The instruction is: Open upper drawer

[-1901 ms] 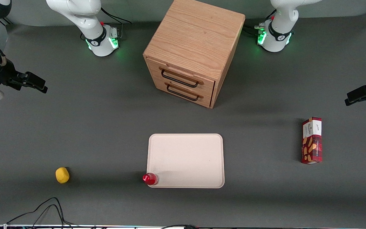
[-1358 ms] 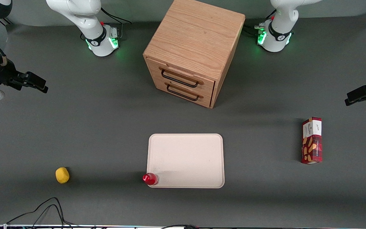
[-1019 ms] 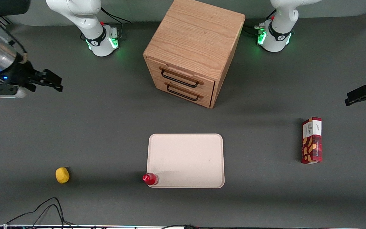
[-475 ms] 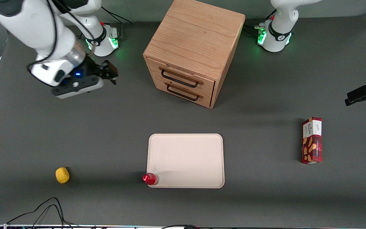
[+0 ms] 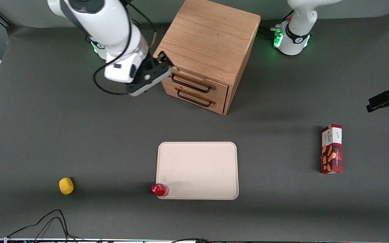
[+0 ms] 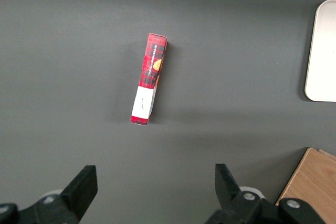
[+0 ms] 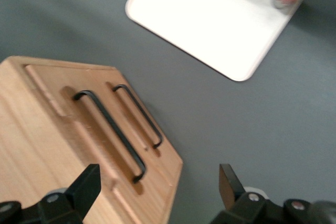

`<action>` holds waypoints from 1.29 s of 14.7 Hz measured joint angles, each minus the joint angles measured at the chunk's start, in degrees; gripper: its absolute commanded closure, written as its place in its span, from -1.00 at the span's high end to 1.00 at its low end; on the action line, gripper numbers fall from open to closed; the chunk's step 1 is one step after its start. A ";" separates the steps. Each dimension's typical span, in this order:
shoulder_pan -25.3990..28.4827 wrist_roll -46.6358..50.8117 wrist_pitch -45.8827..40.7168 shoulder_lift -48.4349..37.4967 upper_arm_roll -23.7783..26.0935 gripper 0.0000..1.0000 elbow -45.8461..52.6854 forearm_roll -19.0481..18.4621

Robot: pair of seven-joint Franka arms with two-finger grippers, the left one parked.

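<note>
The small oak cabinet stands at the back middle of the table with both drawers closed. The upper drawer carries a black wire handle; the lower drawer's handle sits just below it. My gripper hovers at the cabinet's top front corner toward the working arm's end, beside the upper drawer's front, touching nothing. It is open, with its fingers spread wide. The wrist view looks down the cabinet front at the upper handle and the lower handle.
A cream tray lies nearer the front camera than the cabinet, with a red-capped bottle at its corner. A yellow lump lies toward the working arm's end. A red snack box lies toward the parked arm's end.
My right arm has swung in from the working arm's end of the table to the cabinet's front corner. The drawers and the other objects have not moved.
</note>
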 measured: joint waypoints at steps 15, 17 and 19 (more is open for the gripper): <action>6.21 -29.43 -0.13 13.59 1.66 1.00 2.47 -2.90; 6.24 -30.27 -0.01 14.49 1.88 1.00 2.08 -3.99; 6.24 -31.49 1.21 15.00 1.98 1.00 0.72 -5.07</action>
